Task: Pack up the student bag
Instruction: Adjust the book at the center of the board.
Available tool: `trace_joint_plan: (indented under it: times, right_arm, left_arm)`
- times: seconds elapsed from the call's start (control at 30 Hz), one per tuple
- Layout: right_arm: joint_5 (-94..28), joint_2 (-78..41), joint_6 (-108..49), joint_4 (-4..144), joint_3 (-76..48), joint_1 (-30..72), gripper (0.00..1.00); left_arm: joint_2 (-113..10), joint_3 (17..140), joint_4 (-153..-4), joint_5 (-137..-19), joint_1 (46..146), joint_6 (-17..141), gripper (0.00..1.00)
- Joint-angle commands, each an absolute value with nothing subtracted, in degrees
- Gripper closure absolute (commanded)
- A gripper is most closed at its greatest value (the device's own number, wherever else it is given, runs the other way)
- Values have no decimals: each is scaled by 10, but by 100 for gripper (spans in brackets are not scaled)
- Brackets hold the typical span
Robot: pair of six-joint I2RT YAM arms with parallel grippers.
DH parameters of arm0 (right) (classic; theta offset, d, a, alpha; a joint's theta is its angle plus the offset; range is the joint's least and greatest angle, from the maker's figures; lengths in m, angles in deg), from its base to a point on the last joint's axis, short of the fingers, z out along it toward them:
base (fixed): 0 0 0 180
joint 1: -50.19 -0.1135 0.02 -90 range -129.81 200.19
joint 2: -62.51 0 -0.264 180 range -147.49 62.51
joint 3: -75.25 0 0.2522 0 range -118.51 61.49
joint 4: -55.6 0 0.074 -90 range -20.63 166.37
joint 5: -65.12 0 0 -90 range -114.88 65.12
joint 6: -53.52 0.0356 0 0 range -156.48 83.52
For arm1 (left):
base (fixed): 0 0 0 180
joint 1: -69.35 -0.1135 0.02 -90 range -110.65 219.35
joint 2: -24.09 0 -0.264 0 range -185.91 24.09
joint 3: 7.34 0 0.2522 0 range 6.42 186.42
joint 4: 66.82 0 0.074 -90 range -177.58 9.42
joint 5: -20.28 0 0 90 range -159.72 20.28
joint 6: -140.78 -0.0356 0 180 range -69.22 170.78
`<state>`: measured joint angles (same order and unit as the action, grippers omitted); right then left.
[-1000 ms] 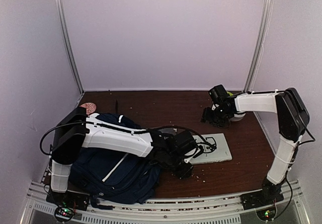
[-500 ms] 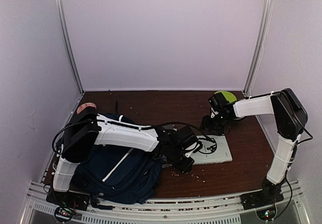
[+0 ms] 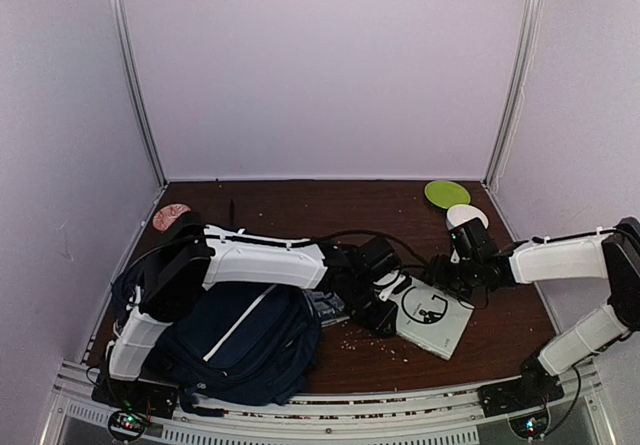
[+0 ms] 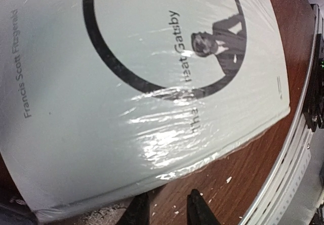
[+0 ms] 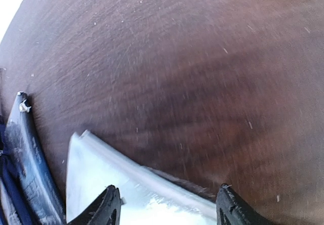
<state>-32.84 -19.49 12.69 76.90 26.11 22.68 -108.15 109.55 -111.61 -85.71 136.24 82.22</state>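
Observation:
The student bag (image 3: pixel 235 340), a big navy backpack with a thin white stripe, lies at the front left under my left arm. A white plastic-wrapped book (image 3: pixel 437 322), "The Great Gatsby" (image 4: pixel 142 68), lies skewed on the table to its right. My left gripper (image 3: pixel 384 302) is at the book's left edge, its jaws (image 4: pixel 167 207) slightly apart with only bare table between them. My right gripper (image 3: pixel 452 271) is at the book's far edge. It is partly open (image 5: pixel 169 207), and the book's corner (image 5: pixel 116 184) lies between its fingers without being clamped.
A green plate (image 3: pixel 446 192) and a white round thing (image 3: pixel 466 215) sit at the back right. A pink thing (image 3: pixel 171 214) and a black pen (image 3: pixel 231 210) lie at the back left. Crumbs (image 3: pixel 375 340) are scattered by the book. The metal front rail (image 4: pixel 298 149) is close.
My right arm has swung from the back right down to the book's far edge. The book has slid right and turned. My left gripper has followed it to the right.

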Motion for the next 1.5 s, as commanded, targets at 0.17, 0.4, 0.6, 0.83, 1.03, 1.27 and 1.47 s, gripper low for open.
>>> trace_joint_plan:
  times: [0.17, 0.4, 0.6, 0.83, 1.03, 1.27, 1.47]
  right_arm:
    - [-345, -106, 266, 772, 347, 107, 36]
    - [-269, -44, 219, 848, 348, 107, 36]
    - [-217, -25, 131, 911, 304, 163, 32]
    - [-239, -65, 62, 920, 292, 242, 30]
    - [-294, -96, 67, 890, 322, 253, 31]
    - [-382, -112, 64, 855, 357, 255, 35]
    - [-496, -62, 108, 770, 410, 246, 41]
  left_arm:
    - [-1125, 1162, -1002, -879, 1299, 855, 49]
    - [-1134, 1174, -1026, -867, 1296, 851, 44]
    - [-1078, 1084, -1007, -850, 1296, 864, 33]
    - [-1019, 1007, -960, -840, 1300, 890, 25]
    - [-1034, 1027, -946, -869, 1301, 910, 10]
    - [-1062, 1073, -968, -875, 1300, 905, 10]
    - [-1073, 1073, -974, -874, 1300, 907, 13]
